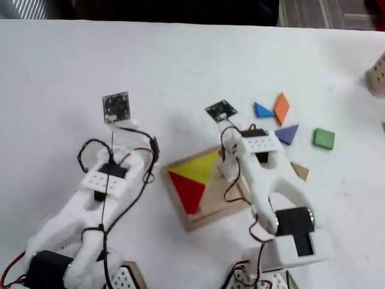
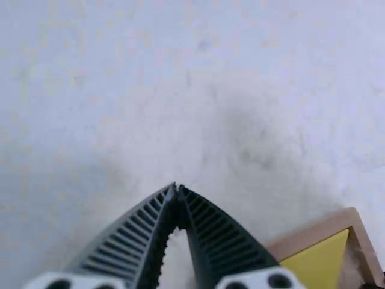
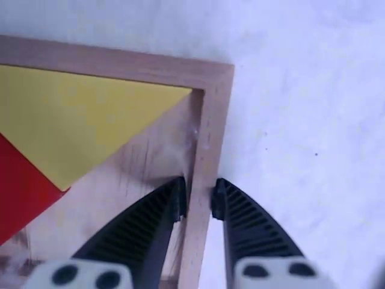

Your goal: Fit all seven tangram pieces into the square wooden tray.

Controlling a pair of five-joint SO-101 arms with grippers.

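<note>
On the desk [image 1: 180,72], the right hand [image 3: 198,198] grips the rim of the wooden tray [image 3: 210,120]; a yellow triangle [image 3: 78,114] and a red triangle [image 3: 18,192] lie inside. The left hand [image 2: 177,189] hangs closed and empty near one corner of it.

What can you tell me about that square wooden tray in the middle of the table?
The wooden tray is a shallow square of pale brown wood with a raised rim, lying flat on the white table, turned cornerwise in the high view. Inside, a yellow triangle and a red triangle lie edge to edge; the rest of its floor is bare wood. The right hand pinches one rim wall, one finger inside, one outside.
</note>
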